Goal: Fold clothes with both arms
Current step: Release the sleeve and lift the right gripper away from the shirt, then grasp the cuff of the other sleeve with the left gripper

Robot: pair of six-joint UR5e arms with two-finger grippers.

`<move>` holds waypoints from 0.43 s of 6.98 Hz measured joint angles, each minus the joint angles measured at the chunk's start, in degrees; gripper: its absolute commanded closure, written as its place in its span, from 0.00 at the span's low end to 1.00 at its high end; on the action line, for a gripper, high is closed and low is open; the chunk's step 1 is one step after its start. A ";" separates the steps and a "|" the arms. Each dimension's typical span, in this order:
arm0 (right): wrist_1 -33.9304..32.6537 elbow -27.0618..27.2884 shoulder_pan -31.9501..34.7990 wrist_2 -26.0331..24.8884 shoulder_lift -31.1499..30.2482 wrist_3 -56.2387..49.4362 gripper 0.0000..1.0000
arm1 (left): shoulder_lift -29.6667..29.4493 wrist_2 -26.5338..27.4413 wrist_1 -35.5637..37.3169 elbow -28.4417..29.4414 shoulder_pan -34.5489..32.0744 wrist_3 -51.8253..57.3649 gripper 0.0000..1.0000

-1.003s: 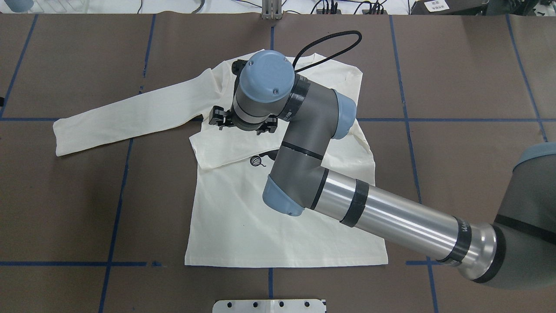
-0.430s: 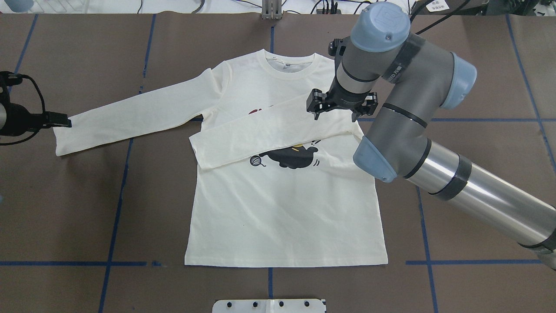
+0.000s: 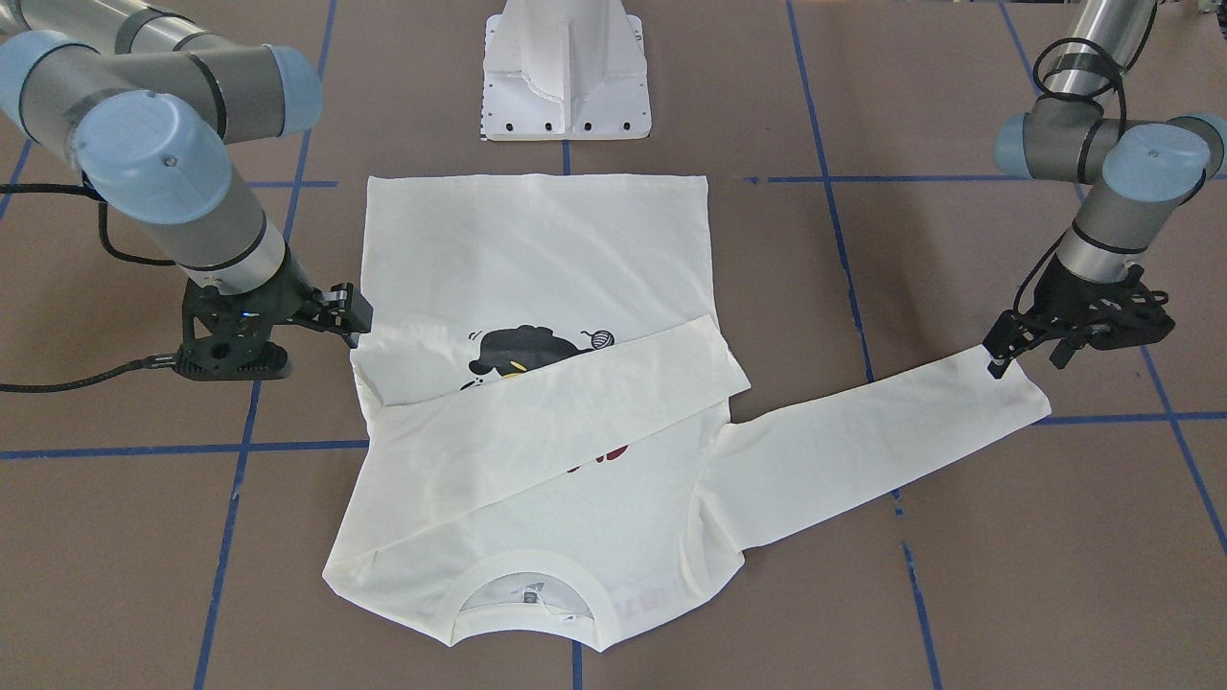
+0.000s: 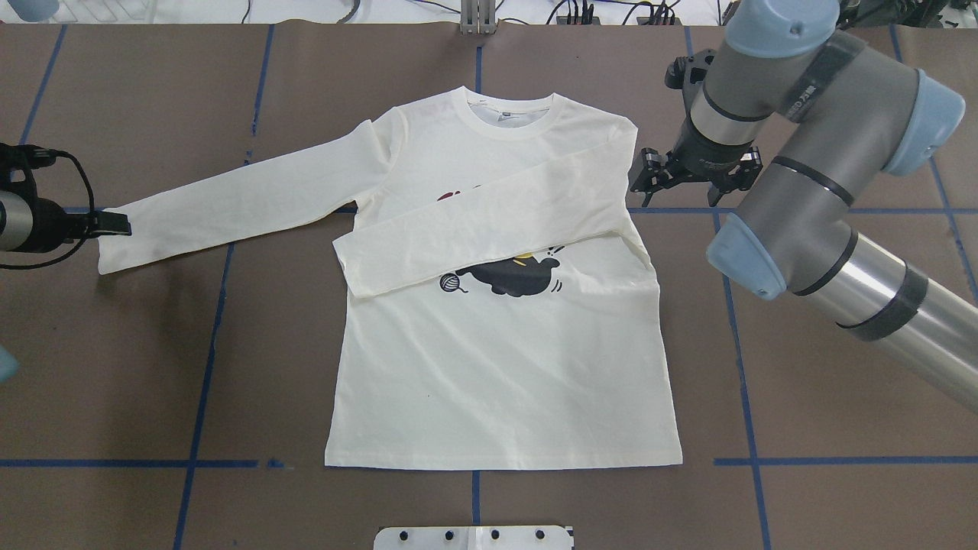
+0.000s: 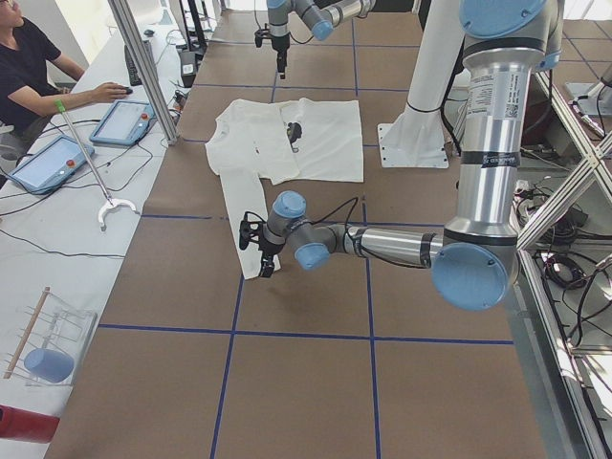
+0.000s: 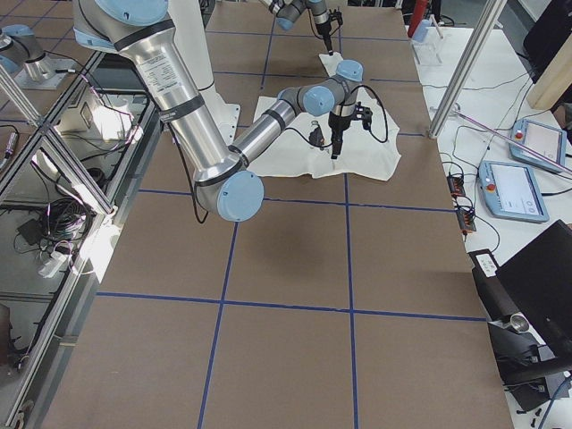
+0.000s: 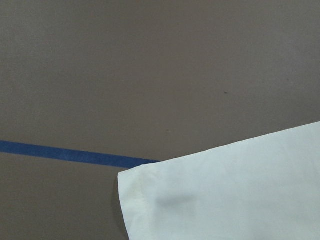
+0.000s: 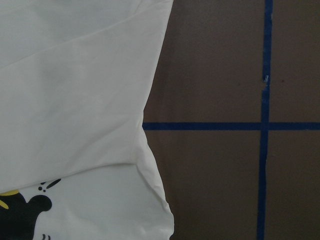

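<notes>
Retracted off the chest since earlier: right black two-finger gripper [image 4: 691,179], spread, empty, wrist vertical, just beside the cream-white long-sleeved cat-print T-shirt [image 4: 504,367], laid flat on brown table [image 4: 153,344], one sleeve [image 4: 474,237] folded across. Left black gripper [image 3: 1024,359], seemingly spread, is lowered at the outstretched cuff [image 3: 1007,393]; a shallow pinch could be lost mid-fold.

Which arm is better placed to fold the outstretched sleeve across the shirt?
The left. The left pincer is at the cuff of the outstretched sleeve; the right pincer is off the shirt, beside the opposite shoulder, whose sleeve already lies folded across the chest.
</notes>
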 measured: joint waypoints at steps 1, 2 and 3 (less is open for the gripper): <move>-0.09 0.72 0.67 0.48 -1.03 -0.89 0.00 | -0.19 0.31 -0.07 0.88 0.15 0.03 0.04; -0.12 1.18 0.91 0.69 -1.47 -1.20 0.00 | -0.26 0.42 -0.10 1.42 0.22 0.05 0.06; -0.13 1.38 0.98 0.76 -1.60 -1.28 0.00 | -0.28 0.45 -0.09 1.77 0.40 0.06 0.10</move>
